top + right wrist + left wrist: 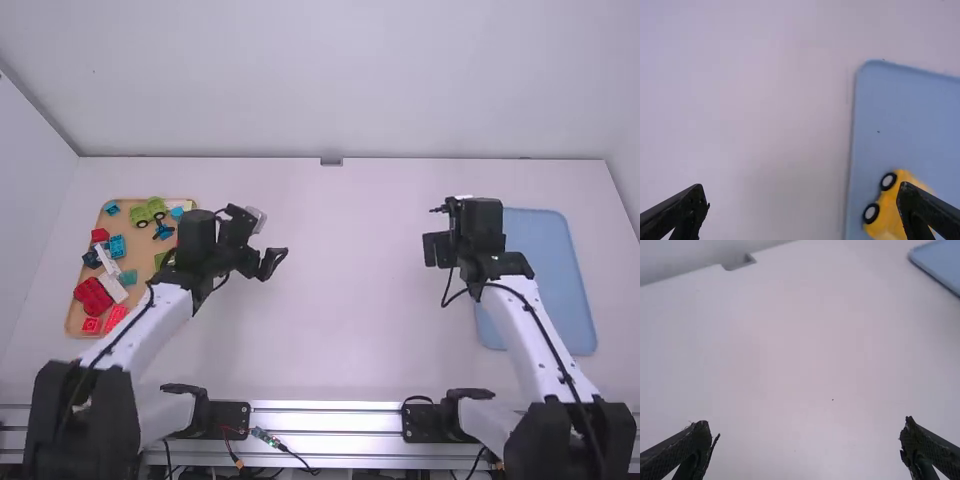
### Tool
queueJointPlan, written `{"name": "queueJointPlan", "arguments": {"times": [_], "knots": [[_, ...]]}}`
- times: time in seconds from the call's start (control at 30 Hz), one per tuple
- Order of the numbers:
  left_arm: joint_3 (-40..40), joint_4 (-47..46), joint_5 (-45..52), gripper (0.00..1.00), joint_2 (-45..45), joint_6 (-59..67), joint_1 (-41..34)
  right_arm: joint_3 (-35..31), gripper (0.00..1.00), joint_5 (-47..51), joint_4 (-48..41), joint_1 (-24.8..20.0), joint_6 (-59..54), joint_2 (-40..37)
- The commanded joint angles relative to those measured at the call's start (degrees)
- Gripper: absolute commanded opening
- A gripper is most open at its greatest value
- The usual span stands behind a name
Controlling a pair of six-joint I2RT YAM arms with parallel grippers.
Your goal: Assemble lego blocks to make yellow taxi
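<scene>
One white table (350, 300) held the whole setup, with two arms, left (140, 325) and right (530, 340), over it. Blue tray (555, 270) sat on the right side, partly behind the right arm. Tan tray (145, 255) sat on the left side, beside the left arm. I had the left gripper (266, 262) above the table between the trays, fingers wide apart, nothing between them. Right gripper (437, 250) was just left of the blue tray, fingers also well apart, grasping nothing. Yellow taxi (887, 205) lay in the blue tray, per my right wrist view, partly behind one finger; two black wheels (888, 181) faced the table side. Tan tray load: green vehicle (148, 212) at the far end, big red block (93, 296) at the left edge, white piece (106, 260) mid-tray, teal block (128, 277) beside it, blue block (117, 246) a bit farther up.
</scene>
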Motion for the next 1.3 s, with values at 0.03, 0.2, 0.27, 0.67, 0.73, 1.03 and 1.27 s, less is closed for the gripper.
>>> {"name": "queueJointPlan", "arguments": {"times": [0.03, 0.2, 0.27, 0.67, 0.73, 1.03, 1.27], "knots": [[0.96, -5.03, -7.78, 0.99, -8.0, -3.74, -1.05, 0.92, 0.99, 0.63, -1.16, 3.69, 2.91, -3.21], [0.96, -12.15, -8.02, 0.99, -17.51, -3.76, -1.2, 0.92, 0.99, 0.48, -1.57, 10.16, 2.89, -5.7], [0.96, -14.08, -8.17, 0.99, -20.33, -3.72, -1.2, 0.92, 0.99, 0.52, -1.55, 12.0, 2.84, -6.32], [-5.88, -10.58, -17.53, 0.87, -31.63, -10.54, 4.36, -5.52, 0.88, -5.8, 5.5, 8.51, 8.64, -13.63], [-8.0, -8.46, -19.65, 0.83, -33.75, -12.1, 4.36, -7.46, 0.85, -5.8, 7.44, 6.57, 8.64, -15.57], [-18.8, -2.87, -27.83, 0.65, -44.55, -12.1, 4.36, -17.38, 0.67, -5.8, 17.36, -3.35, 8.64, -25.49], [-28.64, -2.87, -27.83, 0.47, -54.39, -12.1, 4.36, -27.09, 0.5, -5.8, 23.55, -3.79, 8.64, -35.2]]}}
